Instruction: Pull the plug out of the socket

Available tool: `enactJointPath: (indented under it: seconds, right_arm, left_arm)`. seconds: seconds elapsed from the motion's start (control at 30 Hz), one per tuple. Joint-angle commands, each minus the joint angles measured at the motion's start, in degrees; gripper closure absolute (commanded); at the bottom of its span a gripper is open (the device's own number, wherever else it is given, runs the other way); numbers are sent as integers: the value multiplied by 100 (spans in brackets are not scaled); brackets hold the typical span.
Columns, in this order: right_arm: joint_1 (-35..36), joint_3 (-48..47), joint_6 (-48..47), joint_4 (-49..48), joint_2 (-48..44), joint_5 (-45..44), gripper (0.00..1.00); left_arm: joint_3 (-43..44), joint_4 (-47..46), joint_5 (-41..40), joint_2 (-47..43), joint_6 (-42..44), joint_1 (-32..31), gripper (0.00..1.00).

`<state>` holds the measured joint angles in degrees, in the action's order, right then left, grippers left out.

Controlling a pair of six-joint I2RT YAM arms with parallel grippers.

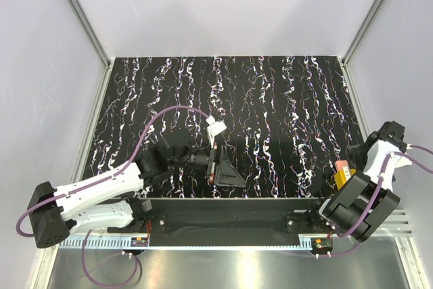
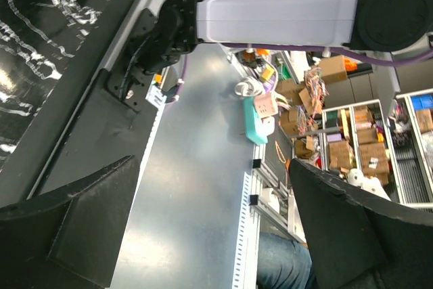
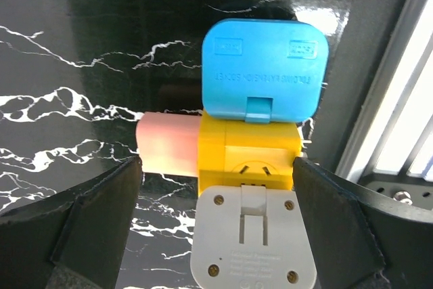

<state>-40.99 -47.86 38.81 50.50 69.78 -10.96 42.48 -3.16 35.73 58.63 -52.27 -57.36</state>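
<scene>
Right wrist view: a yellow socket block (image 3: pixel 249 153) with three plugs seated in it lies between spread gripper fingers.

The block rests on the black marbled table (image 3: pixel 67 45), close to its right edge and just in front of the right arm. A blue plug (image 3: pixel 265 69) sits on its far side, a pink plug (image 3: pixel 169 145) on its left and a pale grey plug (image 3: pixel 252 241) on its near side. The right gripper (image 3: pixel 216 167) has its jaws released wide, one finger on each side of the block, gripping nothing. The left gripper (image 2: pixel 211 164) reaches over the middle of the table's near part, well apart from the block, its jaws also wide and empty.
</scene>
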Motion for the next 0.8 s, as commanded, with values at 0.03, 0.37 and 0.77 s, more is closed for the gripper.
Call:
enactJointPath:
  seconds: [0.03,0.37,0.77]
  right_arm:
    - [-40,-242,-14,258,27,-230,1]
    - [-137,-172,329,575,1,-758,15]
    - [-146,154,496,101,80,-785,15]
  left_arm:
    - [252,-659,382,104,42,15,2]
    - [199,-1169,567,245,-143,41,3]
    - [94,-1117,523,87,-161,76,4]
